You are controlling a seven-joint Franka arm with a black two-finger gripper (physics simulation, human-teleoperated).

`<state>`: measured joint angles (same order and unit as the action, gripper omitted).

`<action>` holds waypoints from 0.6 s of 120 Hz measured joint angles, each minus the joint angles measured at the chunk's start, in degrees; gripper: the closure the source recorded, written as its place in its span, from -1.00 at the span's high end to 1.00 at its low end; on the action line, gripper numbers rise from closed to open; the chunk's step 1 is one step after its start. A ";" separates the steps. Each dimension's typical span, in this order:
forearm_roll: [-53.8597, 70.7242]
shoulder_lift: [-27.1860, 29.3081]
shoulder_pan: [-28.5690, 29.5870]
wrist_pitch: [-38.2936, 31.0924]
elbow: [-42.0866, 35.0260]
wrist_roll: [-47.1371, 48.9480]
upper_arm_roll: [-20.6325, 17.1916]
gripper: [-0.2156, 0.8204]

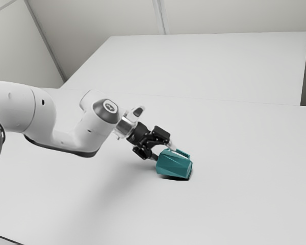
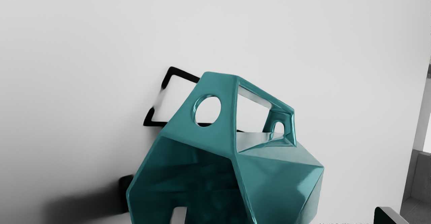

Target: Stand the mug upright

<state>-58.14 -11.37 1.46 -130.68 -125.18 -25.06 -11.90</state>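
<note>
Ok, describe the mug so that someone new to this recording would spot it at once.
On the broad white table, follow the arm to its black gripper. The mug lies there on its side, mouth toward the gripper. Its teal color sets it apart from the white table and black gripper, as do its faceted walls and angular handle.

White arm (image 1: 86, 132) showing rounded segments, dark edging (image 1: 58, 149) lining its underside, grey cap (image 1: 105, 114) bearing a round emblem (image 1: 110, 106); silver collar (image 1: 124, 127) ringing the wrist; black gripper (image 1: 163, 152) sporting pale-tipped fingers (image 1: 172, 146)
</note>
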 joint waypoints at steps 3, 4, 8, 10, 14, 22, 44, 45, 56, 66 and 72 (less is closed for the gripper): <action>-0.31 -0.16 0.00 -0.01 0.00 -0.32 -0.15 0.58; -0.41 -0.20 0.00 -0.01 0.00 -0.43 -0.19 0.58; -0.83 -0.30 0.01 0.06 0.00 -0.83 -0.35 0.58; -1.08 -0.32 0.03 0.18 0.00 -1.03 -0.44 0.58; -1.82 -0.33 0.21 0.63 0.01 -1.53 -0.55 0.58; -3.50 -0.31 1.04 2.05 0.01 -2.80 -0.64 0.53; -5.97 -1.17 3.07 6.72 0.01 -6.33 -0.67 0.10; -6.03 -1.25 3.08 6.87 0.01 -6.48 -0.67 0.09; -6.60 -1.85 3.12 8.16 0.05 -8.08 -0.67 -0.10; -6.93 -1.96 3.13 8.93 0.08 -9.48 -0.67 -0.29; -7.04 -1.93 3.13 9.34 0.11 -10.27 -0.69 -0.40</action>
<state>-65.18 -13.30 4.59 -121.35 -125.07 -35.33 -12.59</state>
